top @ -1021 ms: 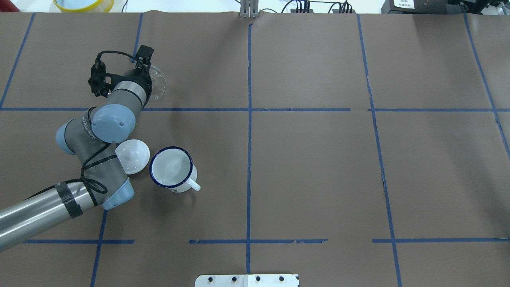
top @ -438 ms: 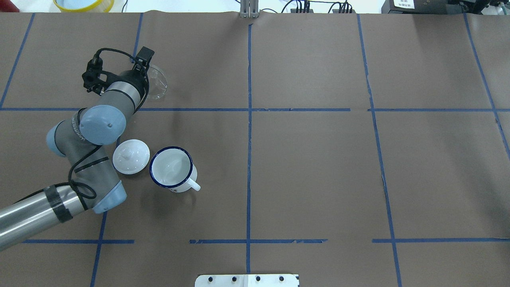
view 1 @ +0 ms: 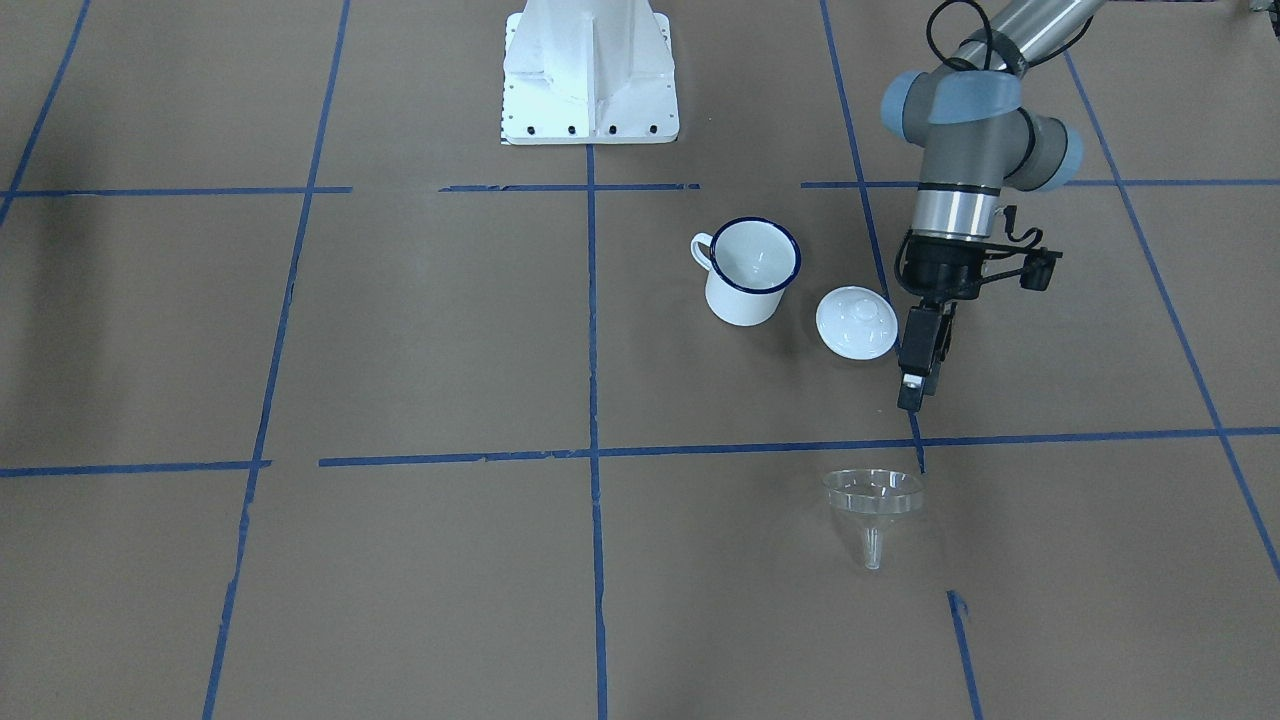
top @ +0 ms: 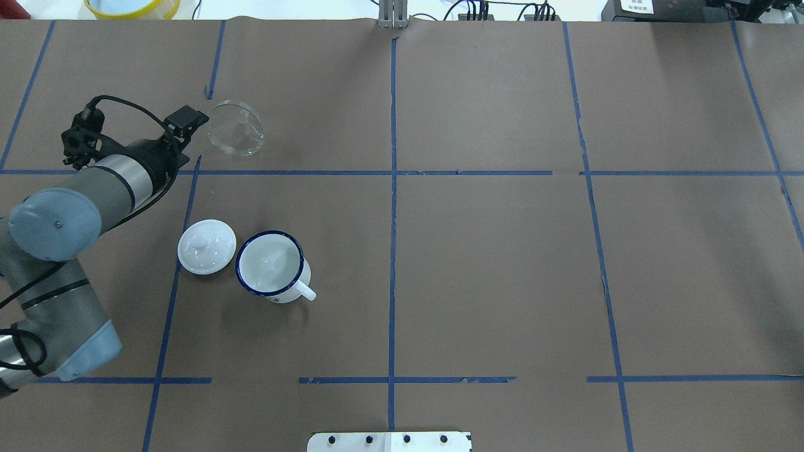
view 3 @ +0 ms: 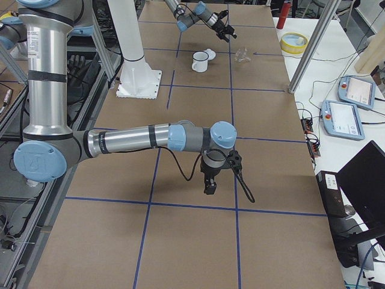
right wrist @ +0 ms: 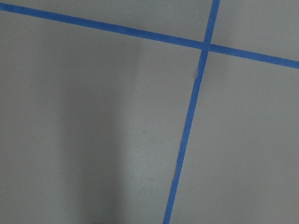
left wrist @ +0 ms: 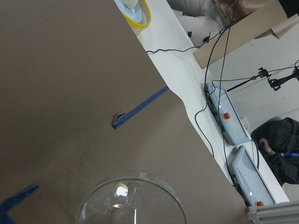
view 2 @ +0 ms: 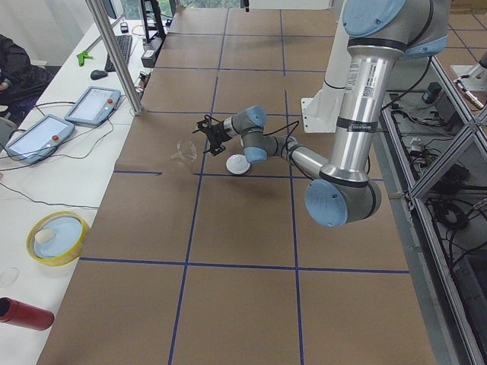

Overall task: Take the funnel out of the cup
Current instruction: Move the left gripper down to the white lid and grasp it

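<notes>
The clear funnel (top: 235,129) lies on its side on the brown table, out of the cup; it also shows in the front view (view 1: 872,500) and at the bottom of the left wrist view (left wrist: 131,200). The white cup (top: 270,263) with a blue rim stands upright and empty (view 1: 750,270). My left gripper (top: 187,119) is open and empty, just left of the funnel and apart from it (view 1: 910,390). My right gripper (view 3: 209,186) hovers over bare table far from these things; I cannot tell whether it is open or shut.
A round white lid (top: 206,246) with a knob lies just off the cup's left side. A yellow-rimmed bowl (top: 132,6) sits beyond the far edge. The robot's white base (view 1: 588,70) stands mid-table on the near side. Control tablets (view 2: 91,106) lie off the table.
My left arm has pulled back to the left and toward the robot, away from the funnel. The funnel stays on the table, now uncovered. Cup and lid have not moved.
</notes>
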